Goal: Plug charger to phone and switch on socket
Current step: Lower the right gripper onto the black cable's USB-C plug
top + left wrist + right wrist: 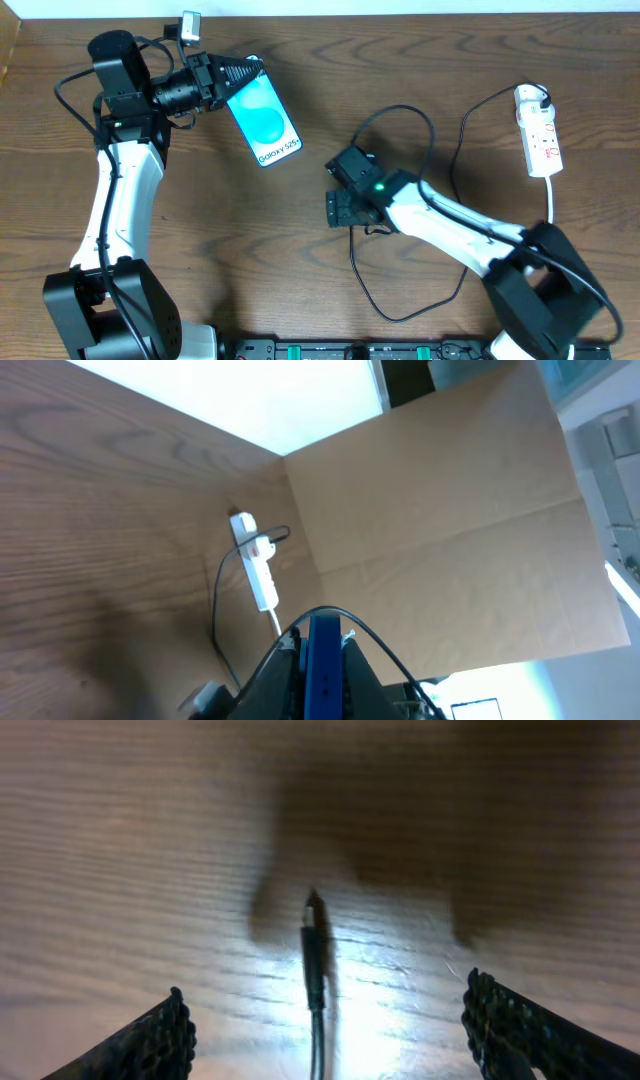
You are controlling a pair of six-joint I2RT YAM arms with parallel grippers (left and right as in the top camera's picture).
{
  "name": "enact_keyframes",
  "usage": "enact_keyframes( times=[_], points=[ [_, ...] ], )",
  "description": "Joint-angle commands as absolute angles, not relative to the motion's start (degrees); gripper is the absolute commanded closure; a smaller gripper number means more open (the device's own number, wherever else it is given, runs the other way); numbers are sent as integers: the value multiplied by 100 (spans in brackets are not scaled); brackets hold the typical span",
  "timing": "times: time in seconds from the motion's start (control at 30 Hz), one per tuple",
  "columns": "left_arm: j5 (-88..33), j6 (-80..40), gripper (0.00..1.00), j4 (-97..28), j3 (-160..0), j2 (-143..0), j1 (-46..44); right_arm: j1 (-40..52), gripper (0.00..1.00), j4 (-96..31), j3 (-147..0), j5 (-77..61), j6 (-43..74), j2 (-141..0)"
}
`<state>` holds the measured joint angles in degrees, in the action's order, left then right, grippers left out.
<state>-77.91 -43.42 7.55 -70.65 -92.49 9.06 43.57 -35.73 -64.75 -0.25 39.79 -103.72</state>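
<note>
Right now the thin black charger cable (317, 1045) lies loose on the brown wooden table (200, 230). Its small black connector tip (312, 935) rests flat on the wood near the middle. Your right pincer (325, 990) straddles that tip with its fingers spread wide, touching and holding nothing. At the far left, your left pincer (245, 73) is clamped tight on the far end of the slim black-edged phone with the bright blue screen (265, 122). The narrow white power strip (538, 130) sits at the far right, well apart from both. The cable's plug looks seated at its far end.

You appear to be at the pick-up of the connector. Next, close just behind the tip, keep it level, then carry it left to the phone's free near end.

Count one cable, one phone, one power strip and two pincers.
</note>
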Motion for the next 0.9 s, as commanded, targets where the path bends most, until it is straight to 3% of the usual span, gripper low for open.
enact_keyframes(
  times=[0.0,0.17,0.47,0.67,0.87],
  points=[
    [-7730,-4309,93,788,-7067,-9220,961,4534,15,-3892,-7002,314,4001,-10757],
    [-7732,-4309,92,786,-7067,-9220,1133,4724,18,-4357,-7505,543,4001,-11177],
    [-7734,-4311,92,784,-7067,-9220,1227,4753,36,-4602,-7612,368,4034,-11286],
    [-7732,-4311,93,786,-7067,-9220,1225,4737,38,-4672,-7612,283,4132,-11397],
    [-7736,-4313,93,784,-7067,-9220,1225,4692,50,-4672,-7612,196,4130,-11404]
  ],
)
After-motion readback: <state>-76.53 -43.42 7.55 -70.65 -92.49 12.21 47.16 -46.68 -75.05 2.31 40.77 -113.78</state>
